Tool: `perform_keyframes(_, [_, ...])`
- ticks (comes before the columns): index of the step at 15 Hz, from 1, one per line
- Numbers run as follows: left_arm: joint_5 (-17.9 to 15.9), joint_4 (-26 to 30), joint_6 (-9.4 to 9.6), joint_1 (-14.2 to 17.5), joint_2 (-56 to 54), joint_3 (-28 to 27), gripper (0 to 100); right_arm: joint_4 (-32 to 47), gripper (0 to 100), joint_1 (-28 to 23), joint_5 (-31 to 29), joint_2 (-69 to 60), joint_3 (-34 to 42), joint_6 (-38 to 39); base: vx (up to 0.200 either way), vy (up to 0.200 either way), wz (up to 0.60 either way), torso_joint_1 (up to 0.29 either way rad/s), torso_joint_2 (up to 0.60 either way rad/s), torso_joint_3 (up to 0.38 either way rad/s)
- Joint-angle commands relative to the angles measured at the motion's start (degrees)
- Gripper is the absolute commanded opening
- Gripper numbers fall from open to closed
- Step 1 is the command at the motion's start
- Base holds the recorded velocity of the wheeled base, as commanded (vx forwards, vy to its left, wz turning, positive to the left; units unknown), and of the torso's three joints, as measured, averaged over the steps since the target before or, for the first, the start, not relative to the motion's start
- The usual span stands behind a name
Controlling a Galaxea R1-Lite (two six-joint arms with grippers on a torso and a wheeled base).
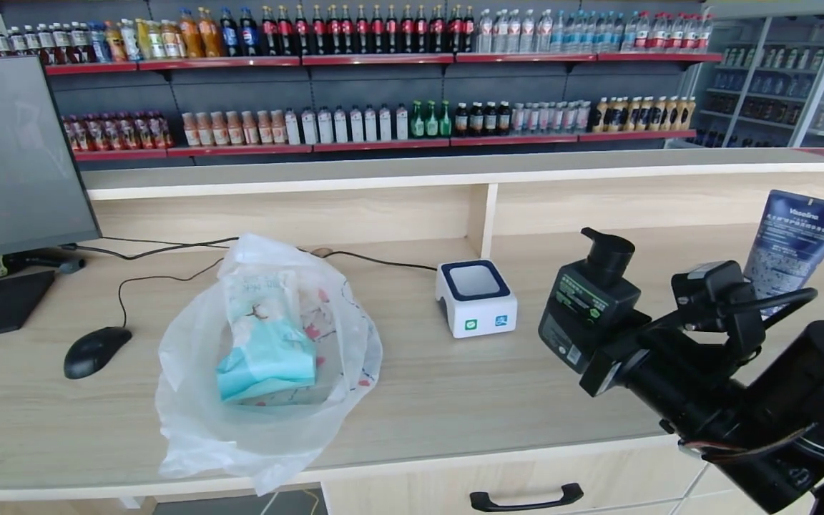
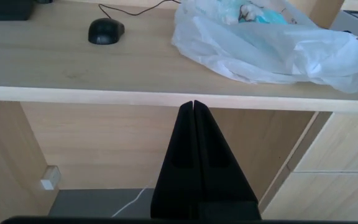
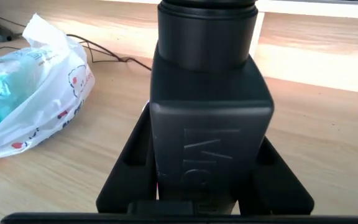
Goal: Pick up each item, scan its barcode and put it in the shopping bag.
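Left wrist view, left gripper (image 2: 193,149): fingers pressed together with nothing between them. It is parked in front of the front edge of the counter (image 2: 104,68), probably to keep the work area free.
Right gripper (image 1: 598,361): clamped on the lower part of the black bottle (image 1: 587,304), holding it tilted above the counter, to the right of the scanner.
Black bottle: its label with the barcode faces the head camera, not downward. I judge it must be turned toward the scanner window.
Shopping bag (image 1: 190,429): clear plastic, lying on the counter left of the scanner. Its mouth is open upward so items can drop in, and a light blue packet (image 1: 265,350) is already inside.
Scanner (image 1: 476,297): white box with its dark window facing up, between bag and bottle.
Blue tube (image 1: 798,236): stands farther to the right, apparently waiting for its turn.
Drink shelves (image 1: 383,121): far behind the counter.
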Motion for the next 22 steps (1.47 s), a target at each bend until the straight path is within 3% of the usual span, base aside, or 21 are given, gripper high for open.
perform_keyframes(1, [0.01, 0.01, -0.03, 0.0, -0.02, 0.01, 0, -0.01, 0, -0.29, -0.04, -1.59, 3.08, -0.02, 0.0, 0.2, 0.0, 0.002, 0.0, 0.002])
perform_keyframes(7, [0.01, 0.01, 0.14, 0.0, -0.02, 0.01, 0, -0.01, 0, -0.55, 0.05, -2.64, 3.52, 0.07, 0.0, 0.2, 0.0, 0.001, 0.0, 0.005])
perform_keyframes(14, [-0.07, 0.01, 0.67, -0.09, -0.02, 0.1, 0, -0.01, 0, -0.64, -0.04, -3.43, 3.26, -0.19, 0.029, 0.0, 0.0, 0.0, 0.0, 0.0])
perform_keyframes(16, [-0.07, 0.01, 0.67, 0.0, -0.02, 0.1, 0, -0.01, 0, -0.81, 0.05, -3.43, 1.59, -1.51, 0.2, 0.0, 0.0, -0.01, 0.0, 0.007])
perform_keyframes(20, [-0.07, -0.07, 0.67, 0.0, -0.02, 0.01, 0, -0.01, 0, -1.25, 1.1, -3.61, -0.52, -8.46, 0.0, 0.0, 0.0, 0.0, 0.0, 0.0])
perform_keyframes(22, [-0.07, -0.07, 0.76, -0.09, -0.02, 0.1, 0, -0.01, 0, -7.93, 14.37, -3.52, -1.84, -19.53, 0.0, 0.0, 0.0, 0.0, 0.0, 0.0])
